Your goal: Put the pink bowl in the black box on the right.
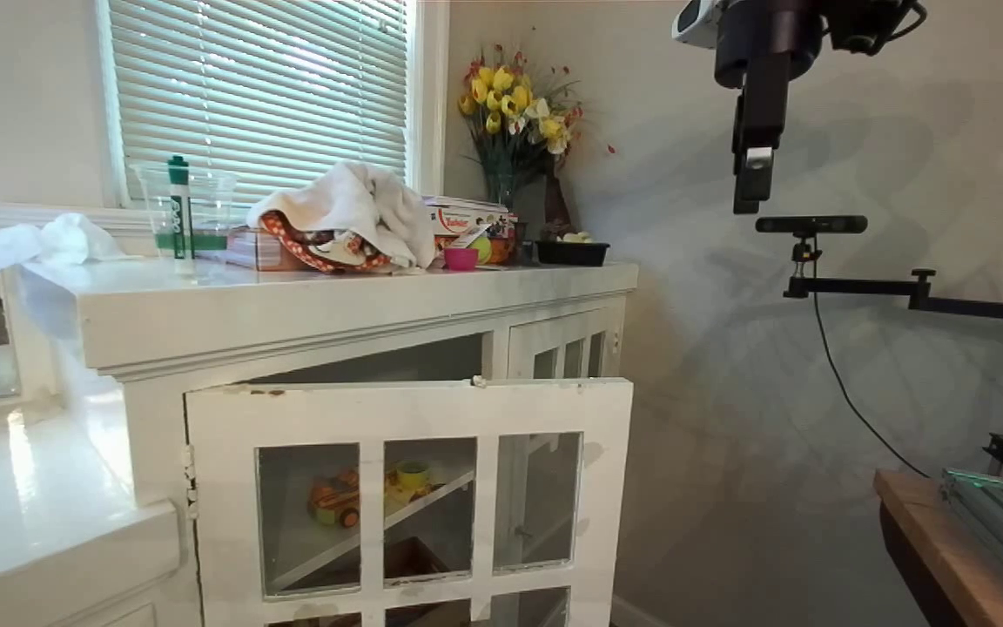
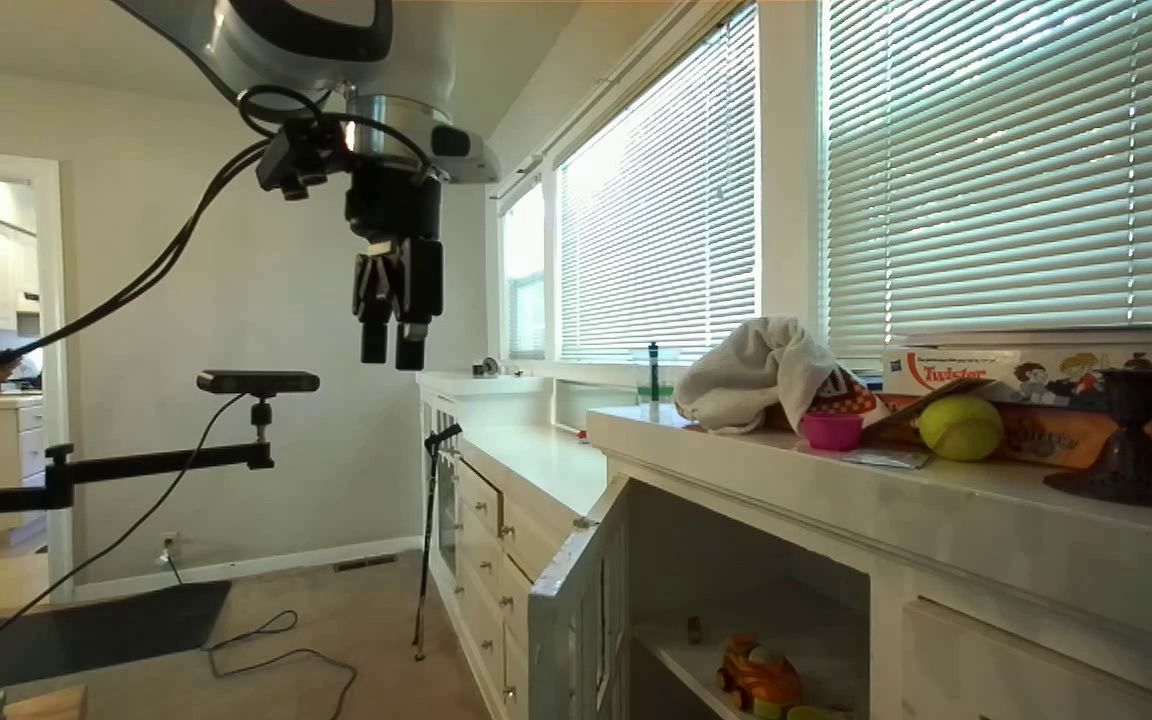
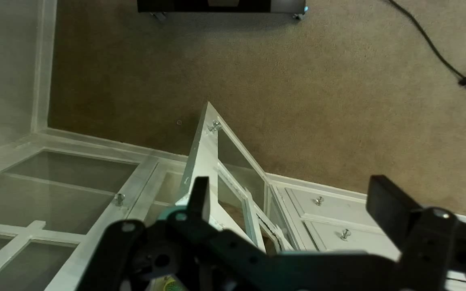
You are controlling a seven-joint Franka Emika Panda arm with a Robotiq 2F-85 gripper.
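The pincer point(image 3: 295, 198) hung spread, with nothing between its fingers point(image 3: 390, 210) in the wrist view. The pink bowl point(image 2: 832, 431) sat on the white surface point(image 2: 976, 510), right of centre in an exterior view, and at the lower right of the white cloth point(image 2: 761, 375) in both exterior views; whether it touched the cloth could not be told.

The step in hand was, by my judgement, the reach for the bowl. Doing it well called for crossing well above the surface's edge, lining up over the bowl and descending straight, with one finger inside the rim and one outside, so that neither caught the cloth or nudged the tennis ball point(image 2: 962, 430). A light squeeze would probably have been enough.

Being round, the bowl had no long axis and pointed no particular way; its mouth seemed to face upward. The black box point(image 1: 571, 253), just right of centre in an exterior view, appeared to lie with its longer side across the frame, and pale lumps showed above its rim.
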